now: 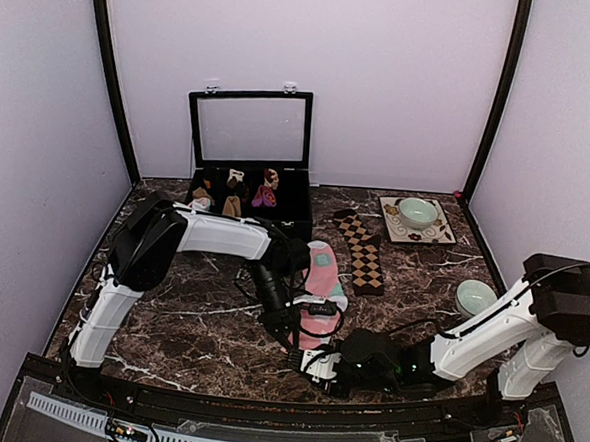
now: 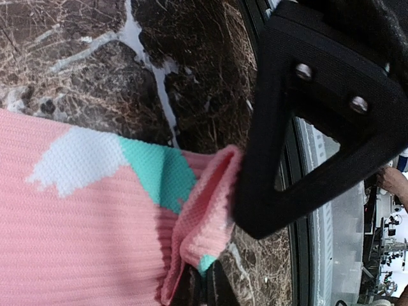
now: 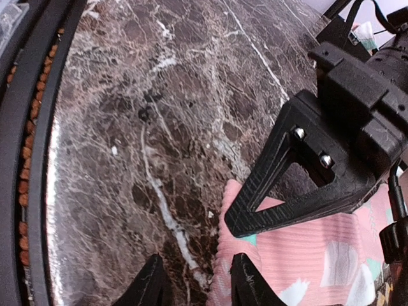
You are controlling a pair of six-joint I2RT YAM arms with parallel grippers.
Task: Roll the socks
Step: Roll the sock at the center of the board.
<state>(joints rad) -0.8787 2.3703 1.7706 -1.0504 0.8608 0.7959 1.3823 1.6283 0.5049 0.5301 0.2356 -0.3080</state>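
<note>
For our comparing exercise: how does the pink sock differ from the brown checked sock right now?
The pink sock has mint and white patches; the brown checked sock has tan diamonds. The pink sock's near edge is pinched in the jaws of the left gripper; the brown checked sock lies flat, untouched. Both are long socks lying on the table.

My left arm (image 1: 219, 234) reaches out from its base, then bends down over the near end of the pink sock (image 1: 322, 273). Its tool (image 2: 220, 255) is clamped tight on that sock's folded hem. My right arm (image 1: 479, 332) lies low and stretched toward the same hem, its tool (image 3: 220, 252) at the sock's corner, fingers apart.
</note>
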